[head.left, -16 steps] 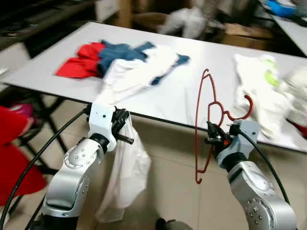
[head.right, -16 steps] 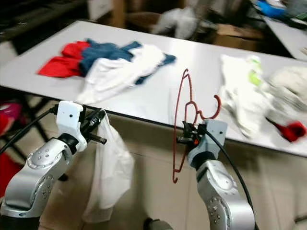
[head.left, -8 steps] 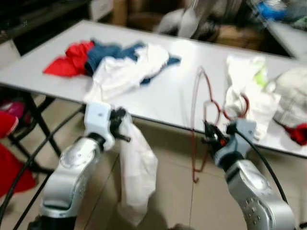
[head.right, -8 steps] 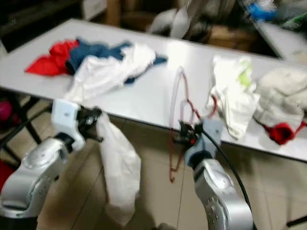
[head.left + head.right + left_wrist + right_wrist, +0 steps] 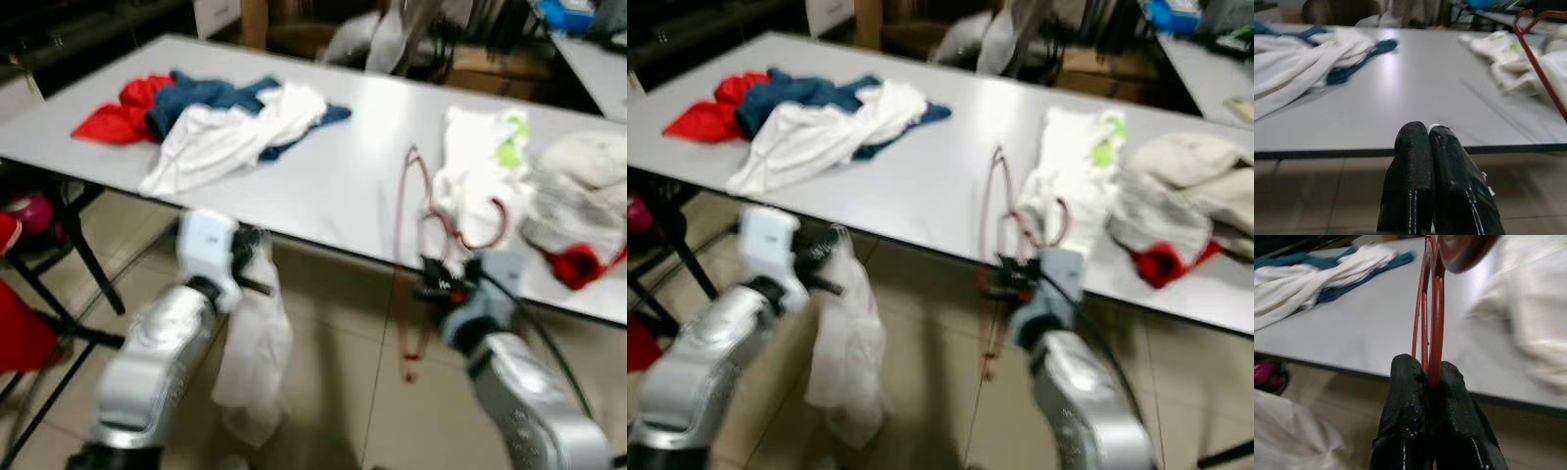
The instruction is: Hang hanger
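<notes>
two arms are loaded: our right gripper (image 5: 1436, 382) is clamped tight on the red hanger (image 5: 411, 235), whose long axis stands upright, hook (image 5: 487, 223) toward the table (image 5: 333, 186). our left gripper (image 5: 1429, 142) is pinched closed on a white garment (image 5: 250, 352) hanging below it. we judge the right arm must carry the hanger; we see no rail to hang it on.

The view now takes in more of the white table (image 5: 323, 186), and a red cloth (image 5: 573, 264) shows beside the pale heap at its right. The red hanger (image 5: 416, 230) and white garment (image 5: 253, 343) stay at about the same height.
</notes>
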### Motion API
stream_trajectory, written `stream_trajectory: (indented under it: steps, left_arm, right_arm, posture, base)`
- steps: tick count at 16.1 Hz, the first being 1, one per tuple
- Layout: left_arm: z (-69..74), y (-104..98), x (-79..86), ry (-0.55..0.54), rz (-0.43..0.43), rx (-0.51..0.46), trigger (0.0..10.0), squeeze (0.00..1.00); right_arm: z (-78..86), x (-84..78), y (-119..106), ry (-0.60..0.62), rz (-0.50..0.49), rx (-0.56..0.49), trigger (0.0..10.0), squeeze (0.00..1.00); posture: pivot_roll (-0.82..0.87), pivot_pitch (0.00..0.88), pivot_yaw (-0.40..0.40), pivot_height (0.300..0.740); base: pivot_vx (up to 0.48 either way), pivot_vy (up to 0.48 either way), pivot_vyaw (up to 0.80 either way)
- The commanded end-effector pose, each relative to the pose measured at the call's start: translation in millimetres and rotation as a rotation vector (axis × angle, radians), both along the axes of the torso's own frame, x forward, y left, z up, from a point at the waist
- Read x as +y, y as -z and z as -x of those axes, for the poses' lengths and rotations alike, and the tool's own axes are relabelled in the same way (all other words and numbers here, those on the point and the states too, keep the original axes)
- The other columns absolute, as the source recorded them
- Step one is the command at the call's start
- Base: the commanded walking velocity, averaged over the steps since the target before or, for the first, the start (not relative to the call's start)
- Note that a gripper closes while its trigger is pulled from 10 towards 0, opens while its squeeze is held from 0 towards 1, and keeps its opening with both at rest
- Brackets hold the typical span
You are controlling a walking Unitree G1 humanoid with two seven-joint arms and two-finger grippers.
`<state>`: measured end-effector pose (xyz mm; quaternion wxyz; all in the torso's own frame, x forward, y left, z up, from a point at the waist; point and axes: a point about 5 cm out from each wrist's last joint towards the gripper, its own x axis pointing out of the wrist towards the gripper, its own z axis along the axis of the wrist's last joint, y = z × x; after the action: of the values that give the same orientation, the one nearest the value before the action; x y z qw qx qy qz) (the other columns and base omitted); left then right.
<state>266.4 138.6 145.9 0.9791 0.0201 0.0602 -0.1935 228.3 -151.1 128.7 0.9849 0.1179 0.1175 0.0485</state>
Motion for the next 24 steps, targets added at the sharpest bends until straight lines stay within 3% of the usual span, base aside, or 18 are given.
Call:
stream_trajectory:
  steps: [1, 6, 16, 21, 24]
  left_arm:
    - [-2.2, -7.9, 4.7, -0.008, -0.009, -0.038, 10.0, 0.0]
    - [-12.9, -10.9, 5.6, -0.035, -0.009, -0.048, 10.0, 0.0]
    - [-23.8, -24.7, 5.1, -0.051, 0.043, -0.104, 10.0, 0.0]
    - [-31.1, -42.9, 4.1, -0.06, 0.066, -0.153, 10.0, 0.0]
    - [-43.9, -58.5, 2.3, -0.07, 0.073, -0.189, 10.0, 0.0]
  right_arm:
    - [-0.2, 5.2, -4.5, -0.019, -0.01, -0.024, 10.0, 0.0]
    - [-1.7, 8.3, -7.3, -0.056, 0.019, -0.039, 10.0, 0.0]
    - [-11.1, 13.9, -26.8, -0.194, 0.093, -0.105, 10.0, 0.0]
    - [-9.8, 17.0, -29.7, -0.295, 0.127, -0.112, 10.0, 0.0]
    - [-6.8, 9.0, -35.3, -0.363, 0.169, -0.115, 10.0, 0.0]
  posture:
    - [-0.01, 0.005, -0.021, 0.74]
    - [-0.02, 0.0, -0.004, 0.74]
    - [-0.01, 0.0, -0.017, 0.74]
    - [-0.02, 0.0, -0.01, 0.74]
    - [-0.02, 0.0, -0.007, 0.74]
  base:
    - [0.0, -0.266, 0.0]
    - [0.0, -0.054, 0.0]
    - [0.0, 0.0, -0.78]
    - [0.163, 0.0, -0.43]
    - [0.311, 0.0, 0.0]
